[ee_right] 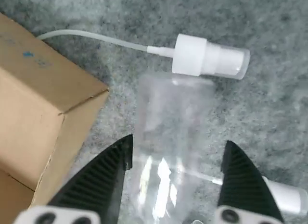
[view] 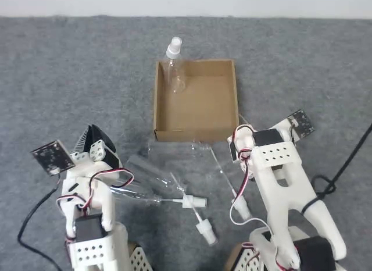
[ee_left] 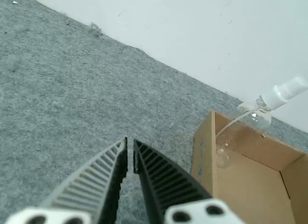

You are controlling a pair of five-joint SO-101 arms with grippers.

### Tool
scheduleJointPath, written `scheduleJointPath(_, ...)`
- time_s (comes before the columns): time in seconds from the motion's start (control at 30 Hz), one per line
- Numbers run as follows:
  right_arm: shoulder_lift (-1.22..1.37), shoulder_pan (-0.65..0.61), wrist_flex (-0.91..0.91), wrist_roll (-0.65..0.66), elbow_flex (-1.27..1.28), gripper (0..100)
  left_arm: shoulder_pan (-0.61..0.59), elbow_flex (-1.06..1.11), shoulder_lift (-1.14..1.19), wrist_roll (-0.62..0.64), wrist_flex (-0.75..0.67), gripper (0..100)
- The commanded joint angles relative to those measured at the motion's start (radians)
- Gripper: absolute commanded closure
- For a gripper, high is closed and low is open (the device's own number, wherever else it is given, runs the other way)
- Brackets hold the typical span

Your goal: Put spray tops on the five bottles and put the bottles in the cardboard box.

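Observation:
A cardboard box stands open at mid-table; one clear bottle with a white spray top stands upright in its far left corner, also seen in the left wrist view as the capped bottle inside the box. Several bare clear bottles lie on the carpet in front of the box, with loose spray tops beside them. My right gripper is open, one jaw on each side of a lying clear bottle by the box corner. My left gripper is shut and holds nothing, raised left of the box.
A loose spray top with its long tube lies just past the bottle between my right jaws. Another spray top lies beside it. The right arm stands near the box's front right corner. Grey carpet covers the table; a white wall runs behind.

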Motion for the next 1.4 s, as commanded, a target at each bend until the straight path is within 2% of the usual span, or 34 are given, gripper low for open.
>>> scheduleJointPath(0.0, -0.054, -0.007, -0.01, -0.014, -0.008, 74.9, -0.005, -0.013, -0.02, -0.009, 0.003, 99)
scheduleJointPath(0.57, -0.056, -0.008, 0.004, -0.005, -0.078, 75.0, -0.005, -0.013, -0.02, -0.009, 0.003, 99)
scheduleJointPath(0.83, -0.056, -0.007, 0.136, 0.143, -0.19, 75.2, -0.005, -0.013, -0.02, -0.009, 0.003, 99)
scheduleJointPath(0.97, -0.056, -0.007, 0.136, 0.187, -0.203, 75.3, -0.005, -0.013, -0.02, -0.009, 0.003, 99)
scheduleJointPath(1.37, -0.058, 0.002, 0.13, 0.437, -0.238, 75.3, -0.005, -0.013, -0.02, -0.009, 0.003, 99)
